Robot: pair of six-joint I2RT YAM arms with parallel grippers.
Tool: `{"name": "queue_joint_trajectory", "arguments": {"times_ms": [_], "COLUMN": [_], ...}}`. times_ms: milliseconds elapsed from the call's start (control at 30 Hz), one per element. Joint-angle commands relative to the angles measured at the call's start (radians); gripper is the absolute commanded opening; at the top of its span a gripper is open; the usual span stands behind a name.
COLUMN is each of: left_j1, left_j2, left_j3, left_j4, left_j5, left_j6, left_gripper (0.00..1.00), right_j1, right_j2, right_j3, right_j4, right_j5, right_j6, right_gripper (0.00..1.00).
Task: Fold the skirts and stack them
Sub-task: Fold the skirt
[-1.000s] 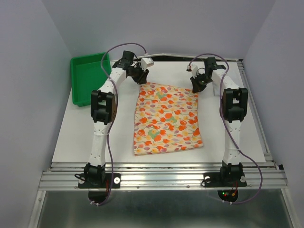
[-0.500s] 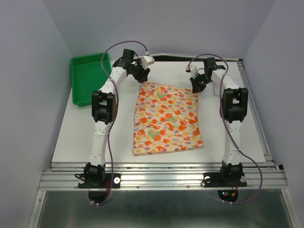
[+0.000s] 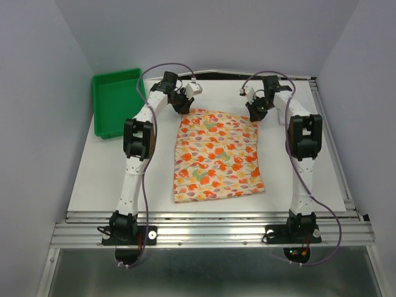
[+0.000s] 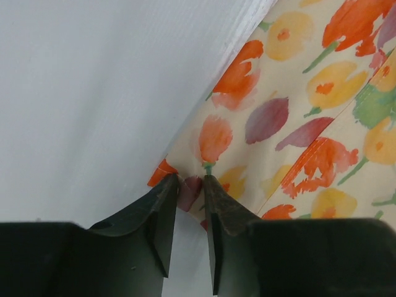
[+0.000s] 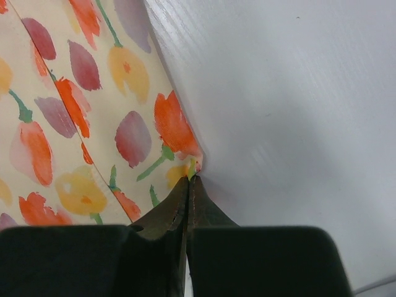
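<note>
At the far left we see the tray (image 3: pixel 114 102), well apart from the work. The left gripper (image 4: pixel 190 185) has its jaws nearly together, a small fold of the skirt's (image 3: pixel 216 154) far left corner nipped between the tips. The skirt lies flat in the middle of the table (image 3: pixel 93 179), floral side up. We see a white one at the far right, partly hidden by the right arm. The right gripper (image 5: pixel 189 182) is closed tight on the far right corner, with only the very tip of the cloth between its jaws.

We judge both holds to be thin. If the arms lift or pull toward the near edge quickly, a corner could slip out, more likely on the right, and the fold would land crooked. We cannot tell whether each pinch takes both layers. If it holds only the top one, the skirt may open instead of folding. Uneven travel of the two arms would also skew the edge.

We find no brand, label or readable writing anywhere.
</note>
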State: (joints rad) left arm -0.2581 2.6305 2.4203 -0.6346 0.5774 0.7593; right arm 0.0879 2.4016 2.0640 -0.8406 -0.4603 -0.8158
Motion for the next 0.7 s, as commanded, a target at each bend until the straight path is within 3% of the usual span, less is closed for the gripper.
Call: {"name": "queue_joint_trajectory", "arguments": {"times_ms": [0,67,100,233,467,667], "left_j1": [-0.015,-0.02,-0.018,-0.013,0.022,0.028], "left_j2": [-0.012,-0.013,-0.013,-0.049,-0.246,-0.406], "left_j3": [0.042,0.04,0.039,-0.003,-0.099,-0.205], "left_j4": [-0.071,-0.08,-0.08,-0.041,0.131,0.197], "left_j5": [0.003,0.002,0.001,-0.016,-0.053,-0.114], "left_j6": [0.034,0.044,0.046,0.026,-0.074,-0.058], "left_gripper": [0.25,0.13,0.01,0.0,0.0,0.0], "right_j1": [0.021,0.021,0.021,0.021,0.021,0.021], "right_j2": [0.005,0.004,0.002,-0.009,-0.073,-0.165], "right_j3": [-0.015,-0.012,-0.01,0.013,0.064,0.067], "right_j4": [-0.026,-0.023,-0.02,-0.006,0.008,0.026], "right_j5": [0.025,0.025,0.026,0.041,0.072,0.091], "right_j6": [-0.008,-0.002,0.004,0.027,0.072,0.084], "right_gripper": [0.01,0.01,0.01,0.01,0.01,0.01]}}
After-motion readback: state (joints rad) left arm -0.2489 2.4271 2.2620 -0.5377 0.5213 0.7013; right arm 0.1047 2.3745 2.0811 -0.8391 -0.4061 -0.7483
